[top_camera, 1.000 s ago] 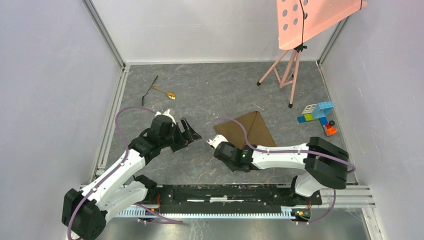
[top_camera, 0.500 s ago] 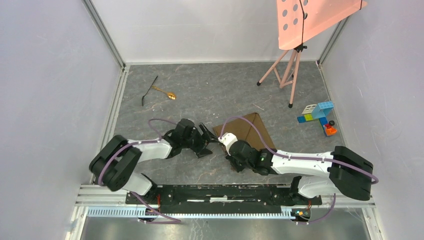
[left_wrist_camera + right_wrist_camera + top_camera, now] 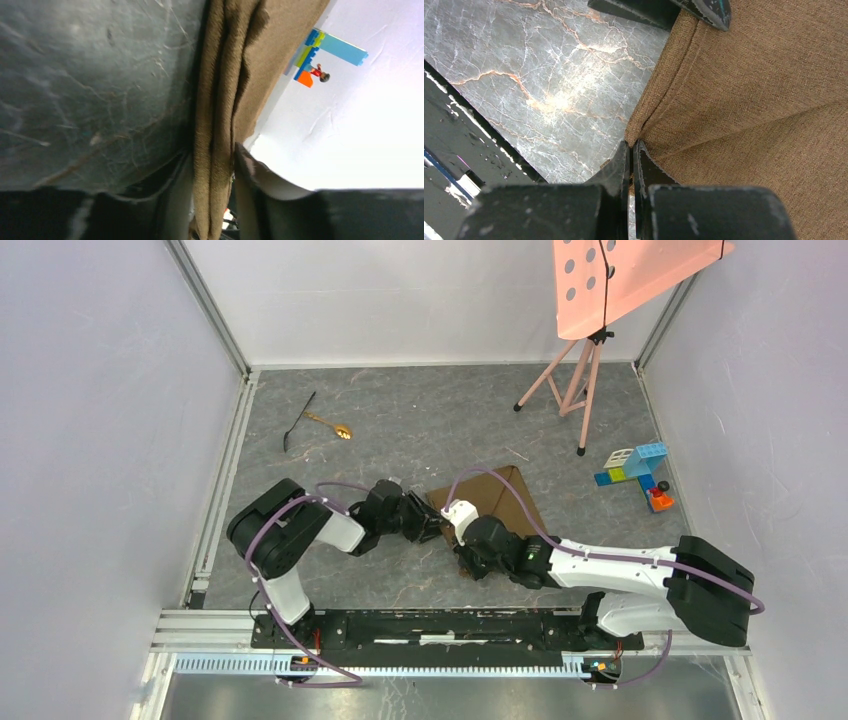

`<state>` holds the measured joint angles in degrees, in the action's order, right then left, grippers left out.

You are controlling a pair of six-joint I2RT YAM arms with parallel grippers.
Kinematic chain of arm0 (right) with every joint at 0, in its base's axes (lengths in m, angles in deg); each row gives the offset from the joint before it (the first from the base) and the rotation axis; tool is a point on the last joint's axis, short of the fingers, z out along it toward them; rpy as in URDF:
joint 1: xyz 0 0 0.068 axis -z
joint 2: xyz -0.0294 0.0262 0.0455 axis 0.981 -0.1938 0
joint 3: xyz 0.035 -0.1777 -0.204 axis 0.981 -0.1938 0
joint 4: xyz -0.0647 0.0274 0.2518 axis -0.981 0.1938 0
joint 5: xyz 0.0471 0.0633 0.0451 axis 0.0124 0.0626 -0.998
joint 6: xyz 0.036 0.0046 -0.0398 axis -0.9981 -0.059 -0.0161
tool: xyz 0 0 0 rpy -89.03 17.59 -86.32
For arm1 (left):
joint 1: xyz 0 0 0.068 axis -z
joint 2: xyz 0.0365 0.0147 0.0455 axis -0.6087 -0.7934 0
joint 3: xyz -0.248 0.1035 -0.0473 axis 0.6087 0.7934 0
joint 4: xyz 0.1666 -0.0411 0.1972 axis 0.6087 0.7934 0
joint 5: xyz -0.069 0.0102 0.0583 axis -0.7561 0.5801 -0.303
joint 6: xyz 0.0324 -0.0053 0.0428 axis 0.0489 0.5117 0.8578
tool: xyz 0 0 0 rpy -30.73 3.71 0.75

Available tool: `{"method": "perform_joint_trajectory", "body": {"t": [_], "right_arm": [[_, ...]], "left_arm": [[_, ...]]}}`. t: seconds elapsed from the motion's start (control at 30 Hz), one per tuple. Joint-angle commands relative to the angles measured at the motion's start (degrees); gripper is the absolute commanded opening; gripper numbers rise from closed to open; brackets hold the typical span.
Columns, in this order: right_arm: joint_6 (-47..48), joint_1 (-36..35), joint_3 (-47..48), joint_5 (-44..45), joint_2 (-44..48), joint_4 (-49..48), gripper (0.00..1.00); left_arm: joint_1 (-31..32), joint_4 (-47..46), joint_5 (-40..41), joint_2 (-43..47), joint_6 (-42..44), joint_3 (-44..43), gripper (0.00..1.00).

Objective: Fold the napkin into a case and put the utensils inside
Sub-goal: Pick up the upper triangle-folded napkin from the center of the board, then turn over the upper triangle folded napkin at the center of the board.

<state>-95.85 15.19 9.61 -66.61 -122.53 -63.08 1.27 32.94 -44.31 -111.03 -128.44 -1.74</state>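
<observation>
Both sets of jaws pinch the coarse-woven brown napkin (image 3: pixel 749 100) at its bunched edge.

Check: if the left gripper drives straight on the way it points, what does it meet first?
The napkin: its folded edge lies between the jaws of the left gripper. Past that, probably the right gripper close beside it; depth is unclear.

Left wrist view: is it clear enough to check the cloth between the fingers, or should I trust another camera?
Left wrist: napkin folds sharp mid-frame, fingers blurred, wall behind blown out white. Right wrist: weave crisp, one glare patch on the table. Top external: evenly lit.
</observation>
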Motion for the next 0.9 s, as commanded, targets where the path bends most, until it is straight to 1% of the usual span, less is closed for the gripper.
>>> {"method": "perform_joint_trajectory", "body": {"t": [0.0, 0.03, 0.07, 0.1, 0.17, 0.23, 0.3, 0.37, 0.4, 0.43, 0.47, 0.53, 0.6, 0.63, 0.67, 0.7, 0.77, 0.87], "right_arm": [[0.0, 0.2, 1.4, -2.0, 0.3, -2.7, 0.00], [0.3, 0.2, 1.5, -2.8, -0.1, -3.0, 0.00], [0.5, 0.1, 1.8, -4.1, -0.8, -3.7, 0.00], [0.6, 0.1, 2.1, -5.3, -1.4, -4.4, 0.00], [1.2, -0.2, 3.5, -8.5, -3.5, -5.8, 0.00], [1.9, -1.5, 7.2, -10.5, -6.7, -5.8, 0.00], [1.9, -3.1, 11.5, -12.5, -10.3, -7.0, 0.00], [0.7, -4.5, 16.4, -16.9, -14.2, -10.0, 0.00], [-0.3, -5.3, 18.6, -19.6, -16.1, -11.6, 0.00], [-1.4, -6.2, 22.2, -22.0, -18.5, -13.2, 0.00], [-2.4, -7.3, 25.4, -24.8, -20.7, -15.0, 0.00], [-7.0, -8.4, 30.2, -30.9, -23.9, -20.8, 0.00], [-13.1, -8.6, 32.8, -36.6, -26.6, -29.0, 0.00], [-15.3, -8.6, 34.0, -38.2, -27.9, -32.5, 0.00], [-16.7, -8.5, 35.1, -39.3, -29.0, -33.8, 0.00], [-17.5, -8.5, 36.1, -40.0, -30.2, -34.5, 0.00], [-20.3, -8.1, 35.4, -41.7, -31.9, -37.8, 0.00], [-26.8, -6.0, 28.2, -43.6, -33.5, -48.7, 0.00]], "left_arm": [[-0.5, 1.0, 4.1, 0.1, 1.8, -0.1, 0.31], [-0.9, 4.0, 4.6, 1.6, 3.2, -0.6, 0.25], [-1.4, 7.2, 4.8, 3.0, 4.7, -1.3, 0.13], [-2.3, 11.8, 4.9, 4.9, 5.8, -1.8, 0.03], [-4.4, 21.1, 4.6, 9.0, 8.6, -2.8, 0.02], [-7.5, 34.2, 5.4, 14.8, 13.0, -4.5, 0.02], [-11.5, 52.9, 7.6, 22.2, 17.6, -7.7, 0.02], [-16.5, 70.2, 10.7, 28.7, 22.2, -11.5, 0.02], [-19.5, 76.8, 12.8, 31.6, 24.2, -13.6, 0.02], [-22.8, 85.5, 15.3, 34.7, 26.3, -16.3, 0.02], [-25.0, 92.8, 17.9, 37.6, 28.2, -19.8, 0.02], [-28.4, 103.7, 25.6, 41.8, 31.2, -27.4, 0.02], [-29.1, 109.9, 32.4, 44.0, 34.3, -35.3, 0.02], [-29.1, 111.6, 34.1, 44.4, 36.0, -39.0, 0.02], [-29.0, 111.9, 35.7, 44.7, 37.0, -41.2, 0.02], [-29.0, 110.5, 36.0, 44.9, 38.5, -42.5, 0.02], [-28.9, 104.1, 32.6, 44.2, 43.0, -41.3, 0.02], [-27.9, 95.3, 27.7, 37.8, 45.7, -37.4, 0.02]]}}
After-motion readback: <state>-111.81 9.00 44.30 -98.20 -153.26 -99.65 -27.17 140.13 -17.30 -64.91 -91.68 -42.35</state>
